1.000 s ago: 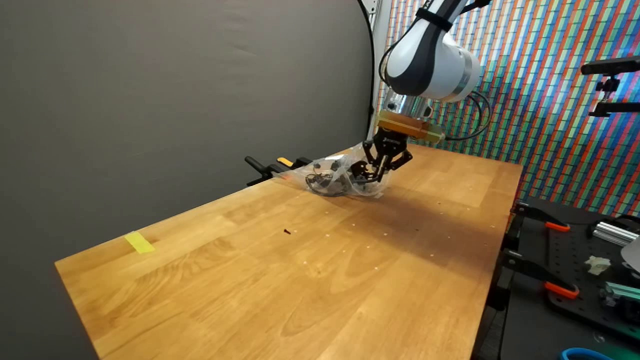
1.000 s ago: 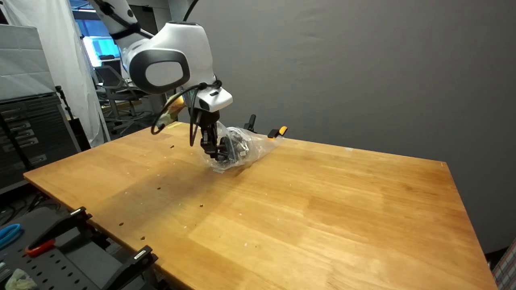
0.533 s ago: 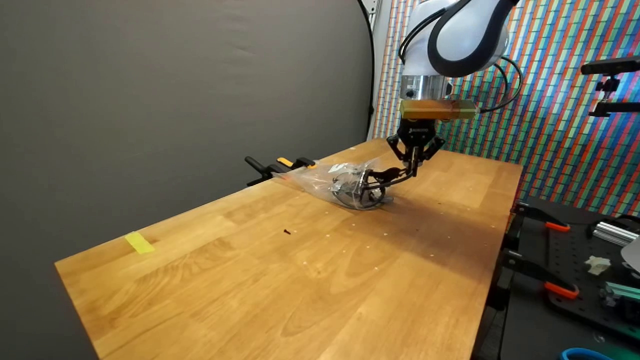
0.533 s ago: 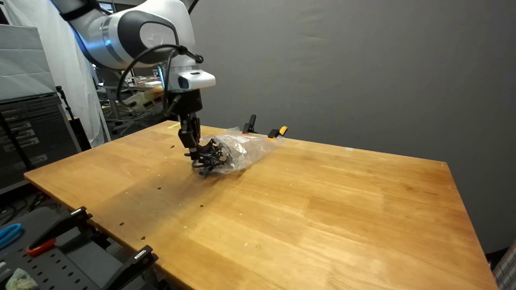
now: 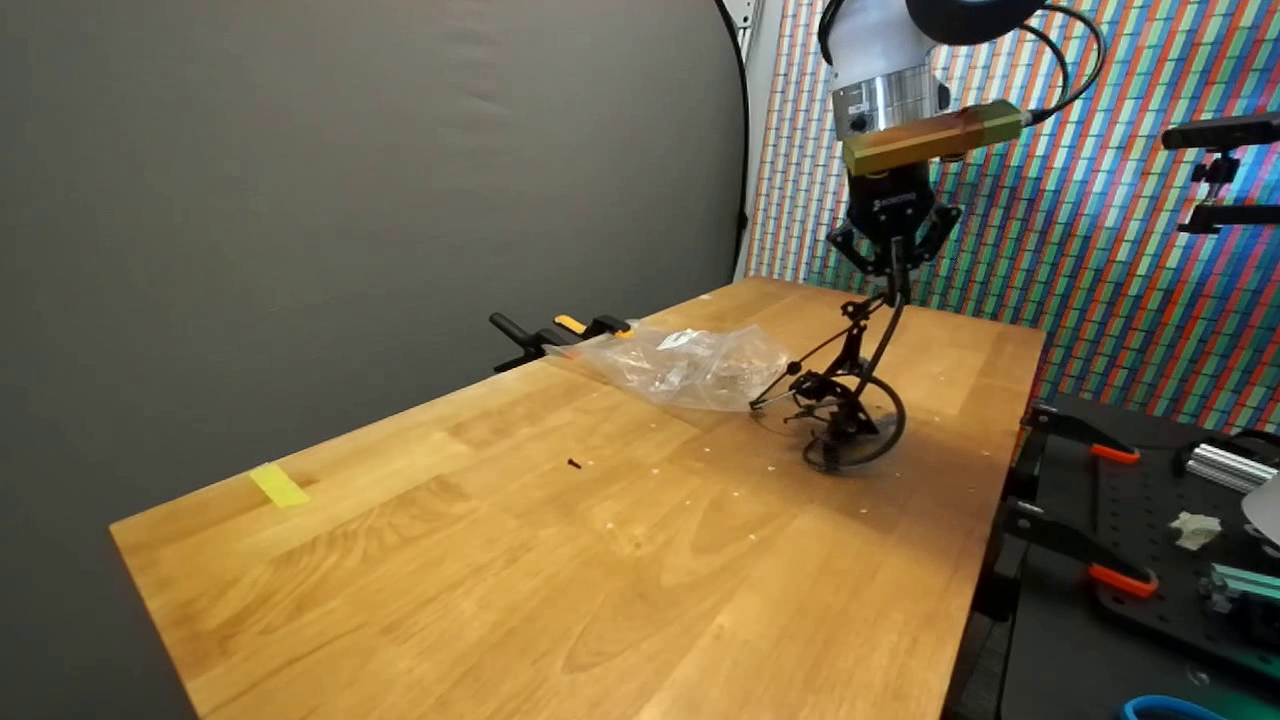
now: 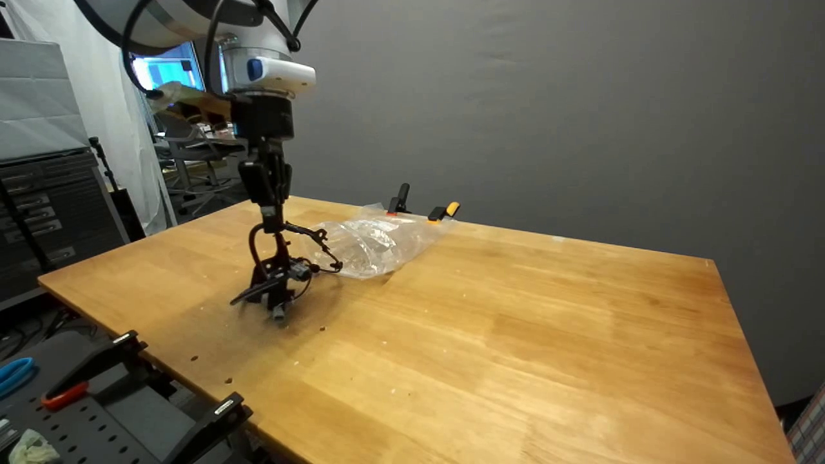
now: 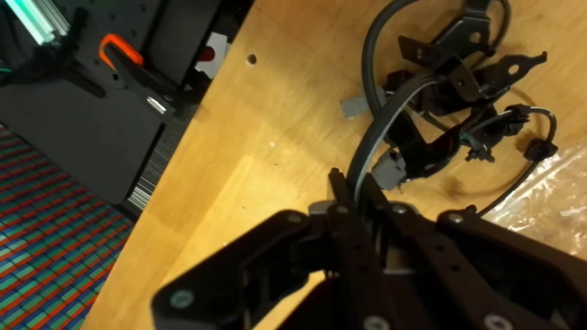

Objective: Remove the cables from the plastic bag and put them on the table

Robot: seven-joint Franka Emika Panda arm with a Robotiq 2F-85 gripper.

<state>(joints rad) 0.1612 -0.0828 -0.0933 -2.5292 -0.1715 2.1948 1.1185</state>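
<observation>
A tangle of black cables [image 5: 848, 415] is grasped by the gripper [image 5: 899, 292], whose fingertips [image 7: 339, 190] are clenched on one thick strand, with the rest suspended beneath them. In the wrist view, the strand is seen arched out from the pinch toward dark brackets [image 7: 458, 41] and grey connectors [image 7: 389, 170], which are carried in the same tangle (whether its lowest loop is rested on the table [image 5: 560, 580] cannot be told). In both exterior views, the bulk of the cables is seen outside the plastic bag [image 5: 680, 375], and one thin outlying strand is found just beside the bag's wide end, though contact cannot be judged. In an exterior view, the bag is seen crumpled on the table to the left of the gripper and cables, its narrow end set at two black clamps [image 5: 605, 324] on the far left edge. A strip of yellow tape [image 5: 280, 485] is stuck near the table's left corner, well apart from the cables.
</observation>
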